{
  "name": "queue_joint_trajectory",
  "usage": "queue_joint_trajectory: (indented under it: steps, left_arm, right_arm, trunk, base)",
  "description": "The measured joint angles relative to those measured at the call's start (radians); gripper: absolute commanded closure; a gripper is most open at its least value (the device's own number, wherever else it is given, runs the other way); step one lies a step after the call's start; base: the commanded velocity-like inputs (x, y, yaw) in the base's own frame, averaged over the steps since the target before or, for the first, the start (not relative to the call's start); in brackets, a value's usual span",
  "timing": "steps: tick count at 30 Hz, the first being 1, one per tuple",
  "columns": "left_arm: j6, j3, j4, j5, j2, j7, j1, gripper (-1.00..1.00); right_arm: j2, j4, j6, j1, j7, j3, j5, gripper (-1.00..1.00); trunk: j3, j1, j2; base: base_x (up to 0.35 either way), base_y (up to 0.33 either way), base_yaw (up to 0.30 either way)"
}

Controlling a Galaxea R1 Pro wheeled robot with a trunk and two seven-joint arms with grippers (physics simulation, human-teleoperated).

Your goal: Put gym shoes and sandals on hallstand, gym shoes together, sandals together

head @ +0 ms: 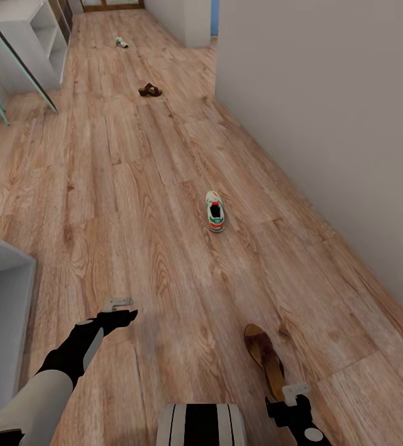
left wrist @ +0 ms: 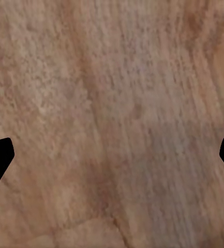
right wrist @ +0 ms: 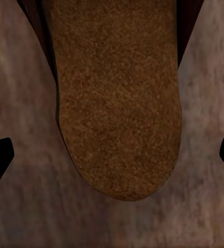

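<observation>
A brown sandal (head: 264,358) with a tan insole lies on the wood-plank corridor floor (head: 133,204) close in front of me. My right gripper (head: 296,391) hovers over its near end. In the right wrist view the sandal's insole (right wrist: 117,98) lies between the wide-apart fingertips of the open right gripper (right wrist: 112,155). A white gym shoe (head: 214,211) with green stripes sits farther ahead in mid-corridor. The second sandal (head: 150,90) and second gym shoe (head: 121,41) lie far down the corridor. My left gripper (head: 116,305) is open over bare planks (left wrist: 112,103). A corner of the pale grey hallstand (head: 3,291) shows at lower left.
A plain wall (head: 325,93) runs along the right side of the corridor. White open shelving (head: 37,34) with a slanted glass panel and a teal leg stands at the far left. Wide floor lies between the shoes.
</observation>
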Motion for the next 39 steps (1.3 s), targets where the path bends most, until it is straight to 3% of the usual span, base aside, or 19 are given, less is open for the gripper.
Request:
queue_joint_trajectory:
  steps: [24, 32, 39]
  left_arm:
    - [0.0, 0.0, -0.001, 0.0, 0.001, 0.0, 0.0, -1.0]
    - [0.0, 0.001, -0.001, 0.0, 0.0, 0.0, -0.001, -1.0]
    - [-0.001, 0.0, -0.001, 0.0, 0.001, 0.0, -0.001, -1.0]
  right_arm:
    - [0.0, 0.0, 0.0, 0.0, 0.0, 0.0, 0.0, -1.0]
    - [0.0, 0.0, 0.0, 0.0, 0.0, 0.0, 0.0, -1.0]
    - [0.0, 0.0, 0.0, 0.0, 0.0, 0.0, 0.0, -1.0]
  trunk:
    - [0.0, 0.0, 0.0]
    - [-0.031, 0.004, -0.002]
    - [-0.031, 0.004, -0.002]
  base:
    - [0.034, 0.0, 0.0]
    - [0.0, 0.0, 0.0]
    - [0.0, 0.0, 0.0]
